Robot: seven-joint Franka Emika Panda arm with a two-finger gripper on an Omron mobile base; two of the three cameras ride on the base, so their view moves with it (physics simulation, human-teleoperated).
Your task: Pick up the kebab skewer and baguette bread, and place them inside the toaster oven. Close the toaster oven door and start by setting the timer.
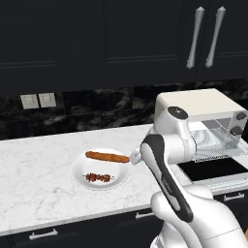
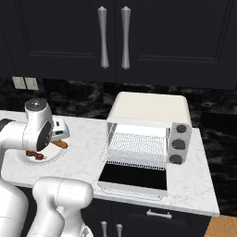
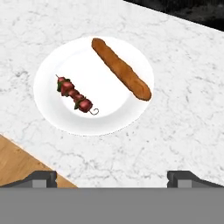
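Observation:
A white plate (image 3: 48,87) on the marble counter carries both foods. The baguette bread (image 3: 120,68) lies along one side of it, and the kebab skewer (image 3: 74,95) with its dark red chunks lies beside it, apart from the loaf. My gripper (image 3: 113,178) hovers above the counter just off the plate's edge, open wide with nothing between its fingers. From the left base the baguette (image 1: 106,156) and skewer (image 1: 98,178) sit left of my arm. The cream toaster oven (image 2: 148,111) stands to the right, its door (image 2: 134,178) folded down flat, wire rack (image 2: 139,148) exposed, three knobs (image 2: 178,144).
Dark upper cabinets with long handles (image 2: 113,37) hang over the counter. Wall outlets (image 1: 38,100) sit on the black marble backsplash. The counter's front edge and the wooden floor (image 3: 17,162) lie close to the plate. My own arm (image 1: 164,169) blocks the space between plate and oven.

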